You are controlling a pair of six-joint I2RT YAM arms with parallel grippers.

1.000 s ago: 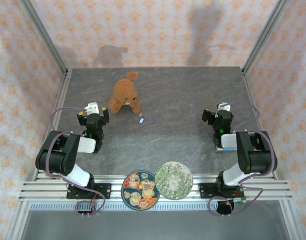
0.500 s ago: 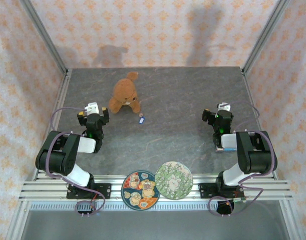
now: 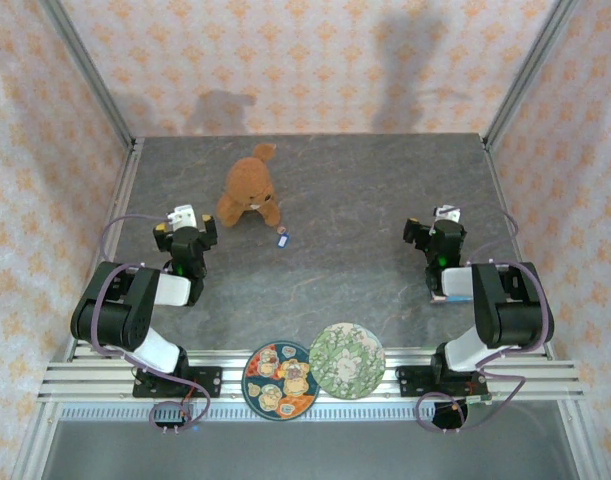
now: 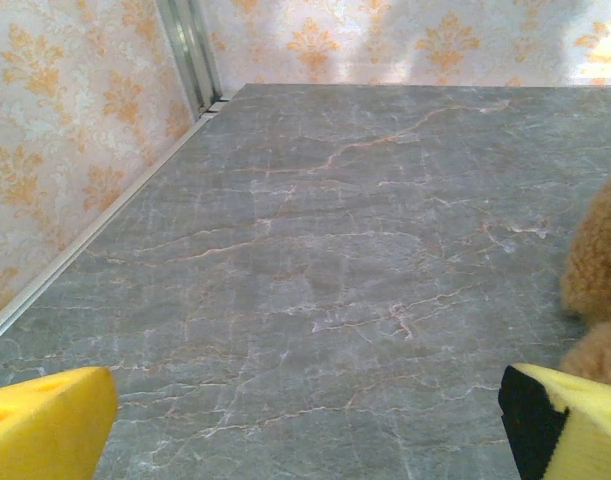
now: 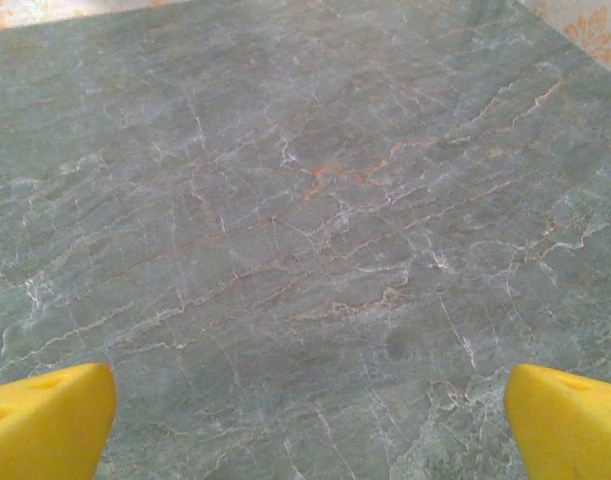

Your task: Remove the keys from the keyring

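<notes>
**Desk:** What sits nearest the arm bases?

**Me:** On my overhead feed, two round plates touch each other at the near edge of the table (image 3: 385,190), between the two bases. The cartoon-figure plate (image 3: 279,380) is on the left and the green floral plate (image 3: 346,360) on the right.

**Desk:** And the tools?

**Me:** I see the left tool (image 3: 186,226) toward the table's left edge, released, jaws spread wide with nothing between them. On its wrist feed the yellow fingertips (image 4: 45,425) sit in the bottom corners with bare marbled stone between them. The right tool (image 3: 434,233) is toward the right edge, also spread wide and holding nothing. Its wrist feed shows the same wide gap over bare stone.

**Desk:** Where is the keyring?

**Me:** The keyring (image 3: 282,237) lies on the table between the two tools, nearer the left one and apart from both. It is a small bluish-white thing, too small for me to tell the keys apart. It is just beside the brown teddy bear (image 3: 249,187), on the side facing the right edge. The bear lies a little farther back, and its fur shows at the right border of my left wrist feed.
</notes>
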